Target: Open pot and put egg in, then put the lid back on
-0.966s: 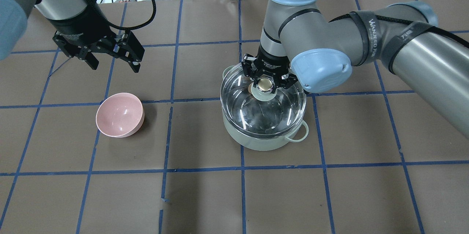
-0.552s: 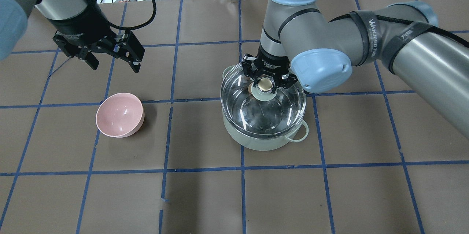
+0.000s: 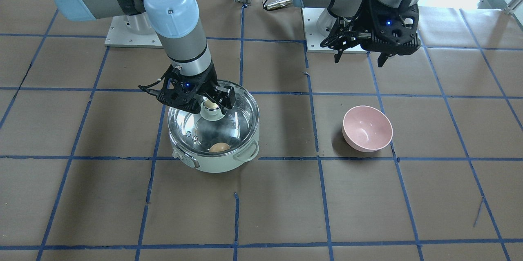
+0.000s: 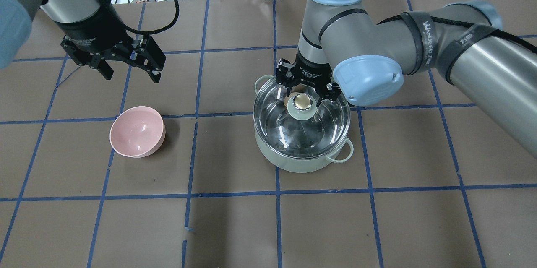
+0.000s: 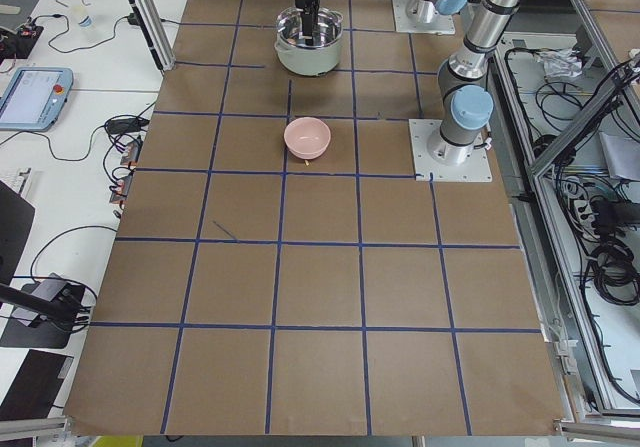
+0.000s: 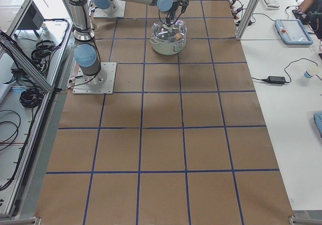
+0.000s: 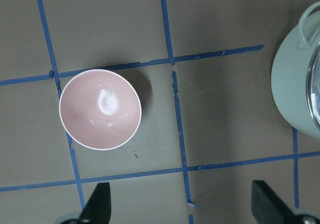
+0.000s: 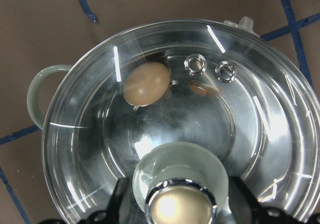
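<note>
The pale mint-green pot [image 4: 293, 165] stands mid-table with the clear glass lid [image 4: 302, 134] resting on it. The light-brown egg [image 3: 219, 147] lies inside on the steel bottom and shows through the glass in the right wrist view [image 8: 146, 83]. My right gripper [image 4: 305, 94] hovers just over the golden lid knob [image 4: 301, 101]. Its fingers [image 8: 121, 199] stand apart on either side of the knob without touching it. My left gripper [image 4: 131, 76] is open and empty, high above the table behind the pink bowl.
A pink bowl [image 4: 137, 131] sits empty to the pot's left, also in the left wrist view [image 7: 100, 109]. The pot's side [image 7: 292, 78] shows at that view's right edge. Brown paper with blue tape lines covers the table.
My right gripper has let go of the lid knob and opened a little. The lid has settled onto the pot. The left arm has not moved.
</note>
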